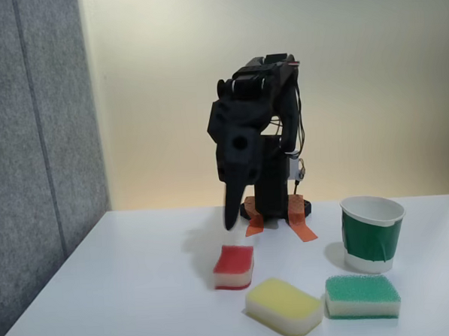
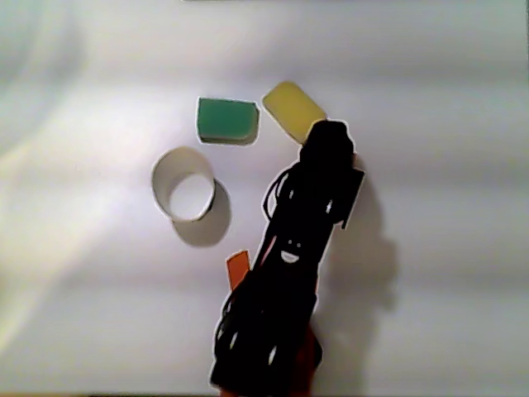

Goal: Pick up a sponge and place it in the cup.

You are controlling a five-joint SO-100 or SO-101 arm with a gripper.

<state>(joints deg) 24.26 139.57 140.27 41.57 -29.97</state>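
Gripper [image 1: 231, 213] is hanging above the sponge [image 1: 234, 266], not touching. Can't tell its jaw opening. Cup [image 1: 372, 233] is standing upright, well apart.

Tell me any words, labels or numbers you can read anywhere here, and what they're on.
None can be read. The cup, the sponge, the yellow sponge, the green-topped sponge and the black arm show no lettering in either view.
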